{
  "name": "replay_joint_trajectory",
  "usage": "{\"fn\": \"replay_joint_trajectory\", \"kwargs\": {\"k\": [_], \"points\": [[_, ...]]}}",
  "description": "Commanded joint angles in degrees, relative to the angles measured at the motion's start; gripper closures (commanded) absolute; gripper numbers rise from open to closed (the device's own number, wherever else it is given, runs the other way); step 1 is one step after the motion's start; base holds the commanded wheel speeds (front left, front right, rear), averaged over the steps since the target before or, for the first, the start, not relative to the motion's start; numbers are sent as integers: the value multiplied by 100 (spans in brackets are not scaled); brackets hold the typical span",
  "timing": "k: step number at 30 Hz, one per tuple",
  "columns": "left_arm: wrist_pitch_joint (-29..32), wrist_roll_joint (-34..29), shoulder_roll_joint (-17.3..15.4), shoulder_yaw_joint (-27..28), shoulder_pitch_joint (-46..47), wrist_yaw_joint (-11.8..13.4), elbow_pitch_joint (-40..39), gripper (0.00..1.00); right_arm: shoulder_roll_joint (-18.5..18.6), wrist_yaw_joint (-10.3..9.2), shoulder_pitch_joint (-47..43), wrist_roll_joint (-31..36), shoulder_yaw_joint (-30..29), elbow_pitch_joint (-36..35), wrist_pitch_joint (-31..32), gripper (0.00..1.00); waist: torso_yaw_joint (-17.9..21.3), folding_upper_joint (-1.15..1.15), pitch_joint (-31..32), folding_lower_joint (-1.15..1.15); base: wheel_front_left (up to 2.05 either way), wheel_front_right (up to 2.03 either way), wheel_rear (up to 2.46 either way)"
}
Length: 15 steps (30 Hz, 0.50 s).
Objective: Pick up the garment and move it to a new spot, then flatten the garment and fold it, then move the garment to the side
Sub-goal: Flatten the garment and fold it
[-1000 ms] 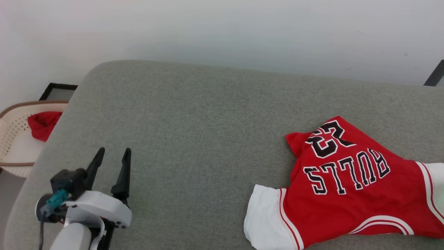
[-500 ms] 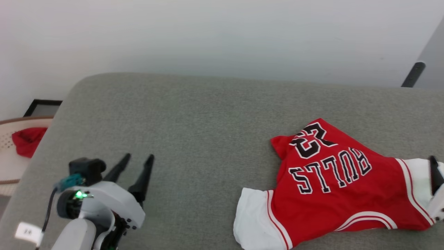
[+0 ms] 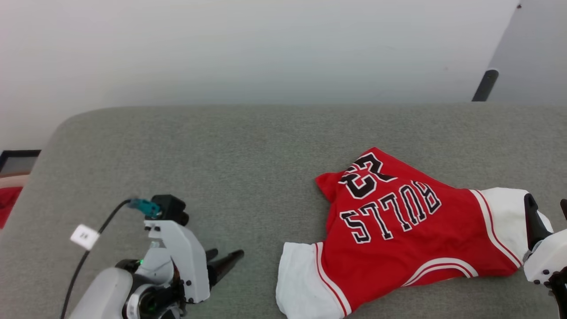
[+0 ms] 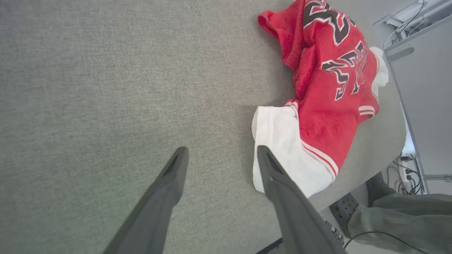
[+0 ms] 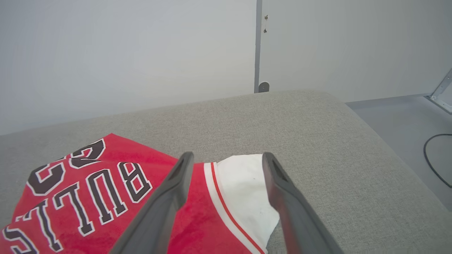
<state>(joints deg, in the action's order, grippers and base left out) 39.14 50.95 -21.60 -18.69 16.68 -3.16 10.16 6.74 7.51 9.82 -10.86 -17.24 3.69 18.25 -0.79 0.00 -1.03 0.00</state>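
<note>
Lying on the right half of the grey cushion (image 3: pixel 177 155), the jersey (image 3: pixel 398 230) faces us with its lettering upside down, so we judge the striped neckline to be on our side and the bunched red hem on the far side. Its long axis runs across us from sleeve to sleeve, slanting a little, with the left sleeve (image 3: pixel 301 283) nearer us than the right sleeve (image 3: pixel 505 212). Our right gripper (image 3: pixel 547 204) is the closer one: its fingers stand wide apart, holding nothing, and straddle the right sleeve in the wrist view, though we cannot tell whether they touch the cloth. Our left gripper (image 3: pixel 229 253) is equally spread and empty, pointing toward the left sleeve from just beside it, with a strip of bare cushion between them in the head view. We judge the pickup not yet begun. The jersey lies ahead of both grippers, one sleeve for each, so each arm needs only a short reach before closing.
</note>
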Motion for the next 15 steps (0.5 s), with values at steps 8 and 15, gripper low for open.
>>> {"fn": "replay_joint_trajectory", "kwargs": {"k": [8, 15], "points": [[934, 278, 39, -289, 304, 146, 104, 0, -61, -4, 15, -70, -41, -17, -19, 0, 254, 0, -192, 0, 0, 0, 0], [1279, 345, 197, -523, 433, 178, 207, 0, -97, -4, 107, -108, -17, 36, -95, 0, 385, 0, -360, 0, 0, 0, 0]]}}
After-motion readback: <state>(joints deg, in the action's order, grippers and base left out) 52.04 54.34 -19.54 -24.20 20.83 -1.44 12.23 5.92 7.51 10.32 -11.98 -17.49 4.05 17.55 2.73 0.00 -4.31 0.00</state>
